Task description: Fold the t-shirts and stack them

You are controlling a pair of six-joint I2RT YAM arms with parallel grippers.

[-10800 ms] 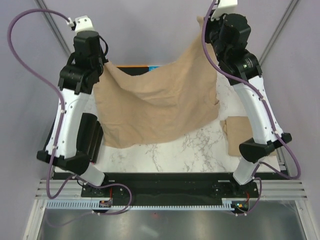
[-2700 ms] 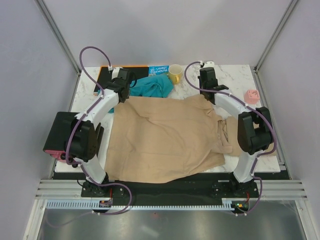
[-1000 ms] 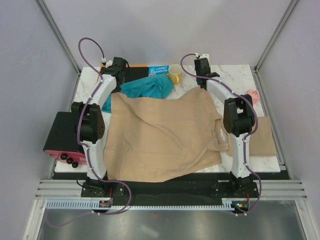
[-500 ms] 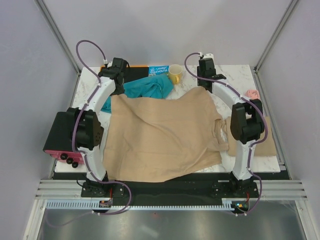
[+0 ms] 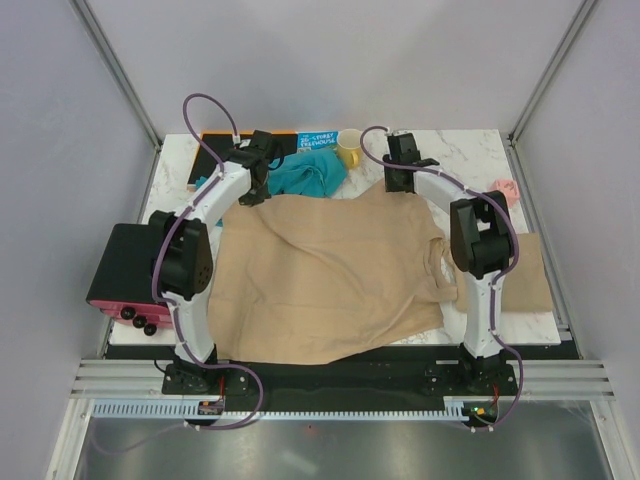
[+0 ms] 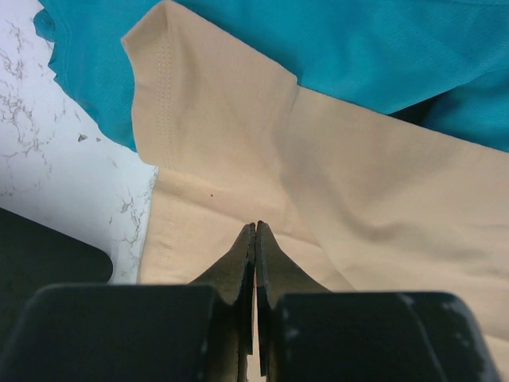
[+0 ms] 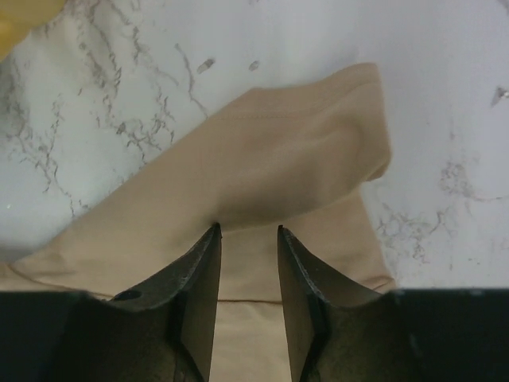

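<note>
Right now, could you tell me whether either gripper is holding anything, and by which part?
The left gripper is shut, holding nothing, above the tan t-shirt near its sleeve. The right gripper stands open over it, holding nothing.

the teal garment point(image 5: 305, 178) runs under the tan t-shirt point(image 5: 330, 270) and the left arm point(image 5: 215, 195). the black board point(image 5: 212, 150) and picture book point(image 5: 318, 141) show only as strips. the right arm point(image 5: 480, 240) hides part of a second tan shirt point(image 5: 528, 275). the left jaws pinch no cloth.
</note>
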